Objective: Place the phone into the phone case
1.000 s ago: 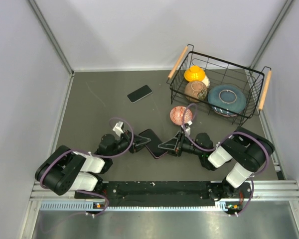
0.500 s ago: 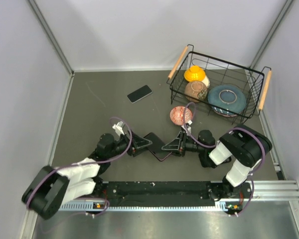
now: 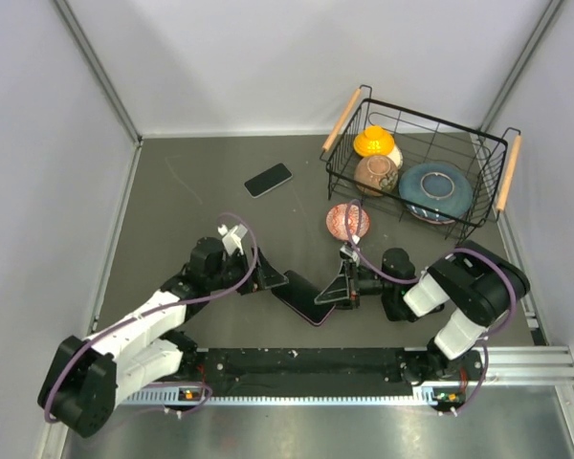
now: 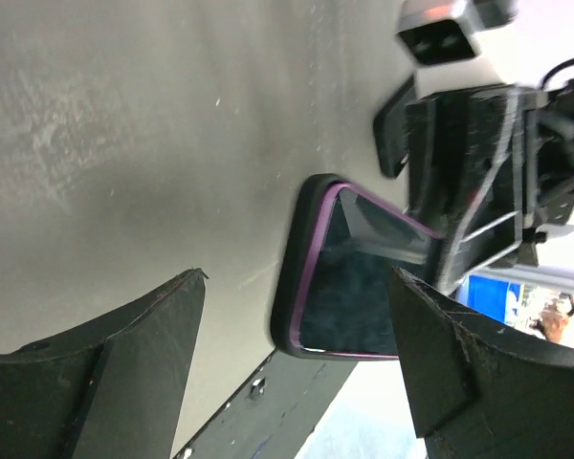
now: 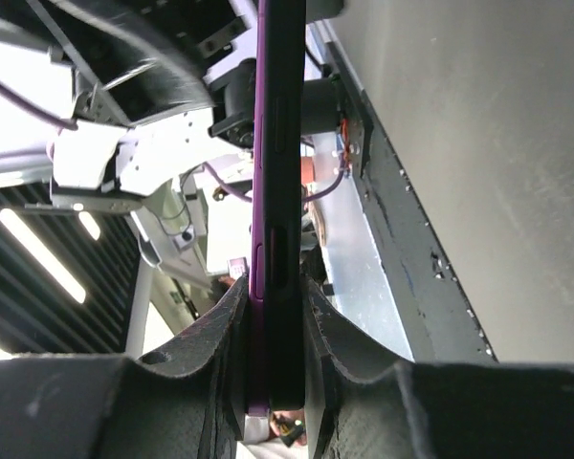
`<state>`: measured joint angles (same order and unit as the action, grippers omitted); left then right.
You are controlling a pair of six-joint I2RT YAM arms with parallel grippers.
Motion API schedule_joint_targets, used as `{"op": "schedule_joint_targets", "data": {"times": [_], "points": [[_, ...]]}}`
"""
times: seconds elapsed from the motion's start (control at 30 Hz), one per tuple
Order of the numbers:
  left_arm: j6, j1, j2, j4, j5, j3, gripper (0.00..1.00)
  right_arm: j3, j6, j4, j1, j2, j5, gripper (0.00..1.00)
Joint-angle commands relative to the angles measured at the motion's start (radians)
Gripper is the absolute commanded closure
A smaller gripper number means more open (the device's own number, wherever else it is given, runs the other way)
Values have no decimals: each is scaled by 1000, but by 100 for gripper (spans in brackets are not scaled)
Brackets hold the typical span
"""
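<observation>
Right gripper (image 3: 333, 293) was clamped on the phone case (image 3: 304, 297). Its fingers (image 5: 225, 325) pinched one edge, and the purple rim ran edge-on between the pads in the right wrist view. The case stuck out from the right jaws toward the left arm, tilted. Couldn't tell whether its low corner touched the table (image 3: 172, 220).

Left gripper (image 3: 273, 281) had its jaws spread wide, gripping nothing. The case sat just ahead of them, roughly in line with the gap, with its dark inner face and purple lip turned toward the left wrist camera. The left fingers (image 4: 143, 344) looked apart from the case.

A pinkish bowl (image 3: 347, 222) sat just beyond the right jaws. The phone (image 3: 268, 179) lay flat on the table well beyond both sets of jaws, dark face up, apart from the case.

Farthest out, past the right jaws, was a wire basket (image 3: 416, 120) with wooden handles. It held a yellow piece (image 3: 374, 141), a brown bowl (image 3: 376, 174) and a blue plate (image 3: 435, 189).
</observation>
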<state>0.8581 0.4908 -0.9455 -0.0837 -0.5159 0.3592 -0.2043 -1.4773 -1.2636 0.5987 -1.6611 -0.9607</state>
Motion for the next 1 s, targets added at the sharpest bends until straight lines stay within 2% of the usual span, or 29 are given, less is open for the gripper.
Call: {"op": "schedule_joint_targets", "data": {"times": [0.0, 0.13, 0.23, 0.33, 0.47, 0.57, 0.6, 0.73, 0.77, 0.8, 0.83, 0.87, 0.93, 0.97], "points": [[-111, -12, -38, 59, -131, 58, 19, -24, -3, -335, -2, 70, -90, 98], [-116, -15, -49, 29, -208, 55, 19, -21, 0, -339, -2, 87, -107, 98], [-41, -15, -71, -129, -310, 14, 20, -29, 0, -341, 9, 89, -122, 98], [53, -15, -111, -289, -393, -22, 26, -49, -11, -342, 21, 92, -125, 95], [82, -14, -133, -340, -414, -55, 36, -81, -31, -327, 27, 93, -130, 90], [82, -15, -145, -346, -427, -65, 51, -101, -32, -307, 26, 92, -115, 88], [90, -14, -153, -355, -430, -71, 62, -106, -29, -289, 26, 87, -110, 86], [169, -15, -183, -424, -432, -89, 81, -124, -20, -267, 9, 51, -73, 71], [194, -15, -190, -482, -429, -103, 86, -124, -27, -272, 6, 43, -49, 62], [223, -14, -200, -505, -412, -109, 89, -124, -35, -292, 4, 43, -35, 57], [298, -15, -205, -528, -400, -117, 99, -118, -35, -295, 4, 52, -18, 52], [353, -15, -210, -639, -389, -144, 100, -113, -35, -296, 3, 61, 15, 46], [531, -15, -216, -796, -342, -201, 100, -96, -38, -312, 4, 98, 40, 42], [571, -17, -217, -842, -325, -210, 100, -86, -43, -324, 4, 113, 60, 39]]}}
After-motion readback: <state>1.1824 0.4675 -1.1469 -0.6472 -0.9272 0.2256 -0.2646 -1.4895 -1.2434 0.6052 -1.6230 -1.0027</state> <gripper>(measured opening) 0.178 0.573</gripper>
